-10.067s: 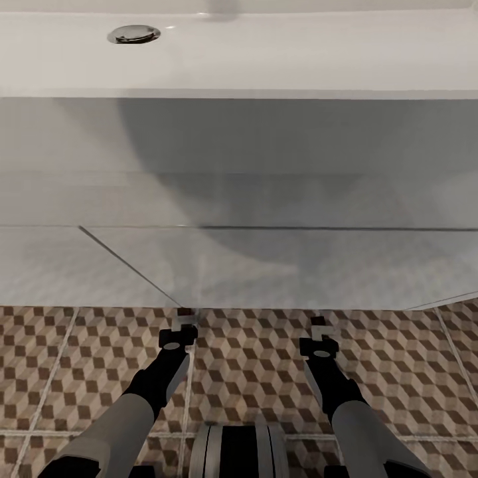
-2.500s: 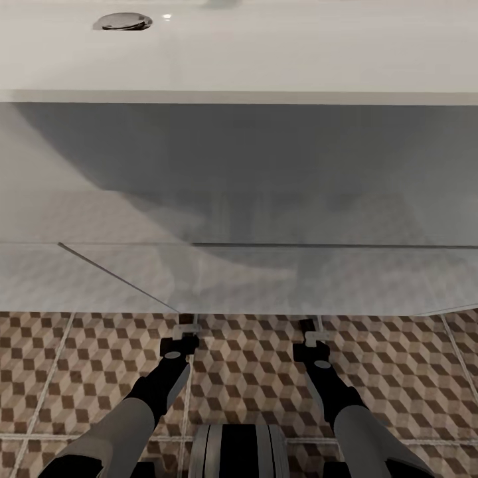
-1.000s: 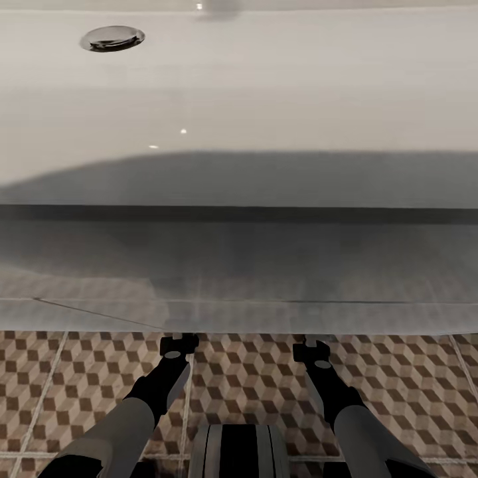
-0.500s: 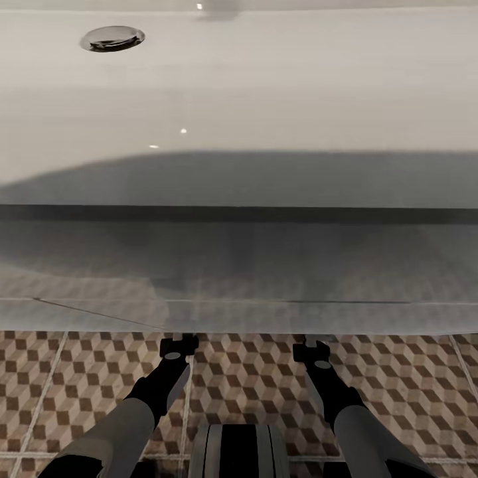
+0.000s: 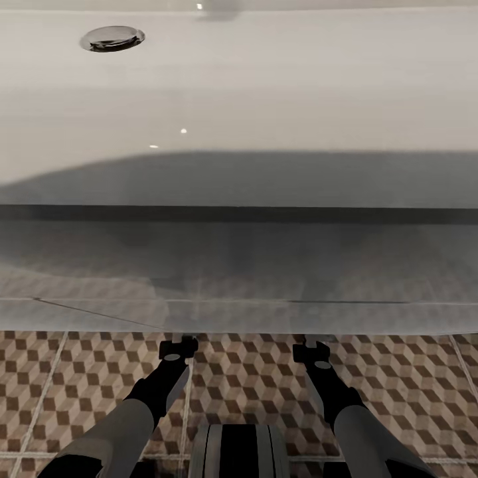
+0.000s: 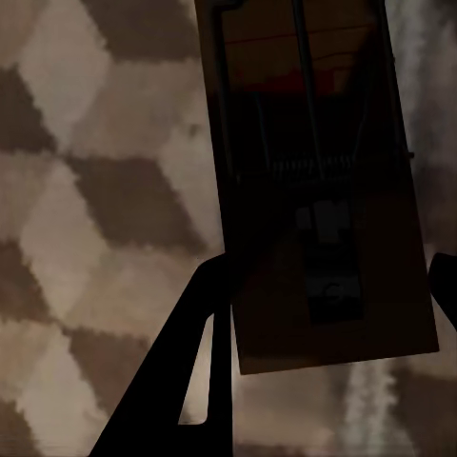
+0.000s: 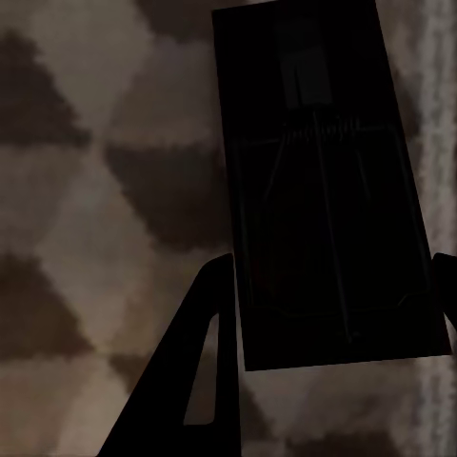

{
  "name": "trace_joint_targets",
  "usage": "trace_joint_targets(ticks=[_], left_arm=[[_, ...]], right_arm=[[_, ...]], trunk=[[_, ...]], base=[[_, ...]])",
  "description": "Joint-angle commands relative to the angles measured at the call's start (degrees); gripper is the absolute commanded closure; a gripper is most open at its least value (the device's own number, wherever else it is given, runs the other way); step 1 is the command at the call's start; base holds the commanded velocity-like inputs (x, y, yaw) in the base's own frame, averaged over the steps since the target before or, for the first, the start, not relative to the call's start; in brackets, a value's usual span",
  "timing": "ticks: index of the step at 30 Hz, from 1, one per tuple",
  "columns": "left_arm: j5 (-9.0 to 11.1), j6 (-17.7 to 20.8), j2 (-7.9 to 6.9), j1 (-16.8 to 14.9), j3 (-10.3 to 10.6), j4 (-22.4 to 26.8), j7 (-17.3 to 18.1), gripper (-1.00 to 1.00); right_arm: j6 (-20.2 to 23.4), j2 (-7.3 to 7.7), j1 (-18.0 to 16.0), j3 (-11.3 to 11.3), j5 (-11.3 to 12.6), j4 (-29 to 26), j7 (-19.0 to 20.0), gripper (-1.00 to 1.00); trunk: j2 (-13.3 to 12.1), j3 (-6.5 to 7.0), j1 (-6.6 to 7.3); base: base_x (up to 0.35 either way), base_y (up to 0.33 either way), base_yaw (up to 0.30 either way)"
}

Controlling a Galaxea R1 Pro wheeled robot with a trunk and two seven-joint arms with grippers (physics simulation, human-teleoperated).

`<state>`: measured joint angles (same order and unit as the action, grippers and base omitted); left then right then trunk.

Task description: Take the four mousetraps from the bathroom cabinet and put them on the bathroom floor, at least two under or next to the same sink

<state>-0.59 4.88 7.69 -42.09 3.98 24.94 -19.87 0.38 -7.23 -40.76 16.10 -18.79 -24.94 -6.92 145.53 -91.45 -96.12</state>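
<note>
Each claw – left (image 6: 324,381), right (image 7: 328,381) – grips a mousetrap (image 6: 319,181) low at the sink (image 5: 239,99): lower gently, release flat on the floor (image 5: 252,378).

No legible text, labels, brands, numbers or signs in any view. Mousetrap (image 6: 319,181) faces carry no readable print; sink (image 5: 265,86) surface unmarked.
</note>
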Motion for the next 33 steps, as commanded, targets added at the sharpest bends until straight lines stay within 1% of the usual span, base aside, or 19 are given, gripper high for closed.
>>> trace_joint_targets(ticks=[1,24,25,33], left_arm=[[-0.1,0.6,-0.04,0.0,0.4,0.1,-0.4,1.00],[0.2,0.7,-0.14,0.0,0.4,-0.8,-0.3,1.00],[0.2,0.7,-0.14,0.0,0.4,-0.8,-0.3,1.00],[0.2,0.7,-0.14,0.1,0.4,-0.8,-0.3,1.00]], right_arm=[[0.0,-0.06,0.0,0.3,-0.5,0.0,0.0,1.00],[0.0,-0.06,0.0,0.3,-0.5,0.0,0.0,1.00],[0.0,-0.06,0.0,0.3,-0.5,0.0,0.0,-1.00],[0.0,-0.06,0.0,0.3,-0.5,-0.1,0.0,-1.00]], trunk=[[0.0,-0.03,0.01],[0.0,-0.03,0.01],[0.0,-0.03,0.01],[0.0,-0.03,0.01]], base=[[0.000,0.000,0.000],[0.000,0.000,0.000],[0.000,0.000,0.000],[0.000,0.000,0.000]])
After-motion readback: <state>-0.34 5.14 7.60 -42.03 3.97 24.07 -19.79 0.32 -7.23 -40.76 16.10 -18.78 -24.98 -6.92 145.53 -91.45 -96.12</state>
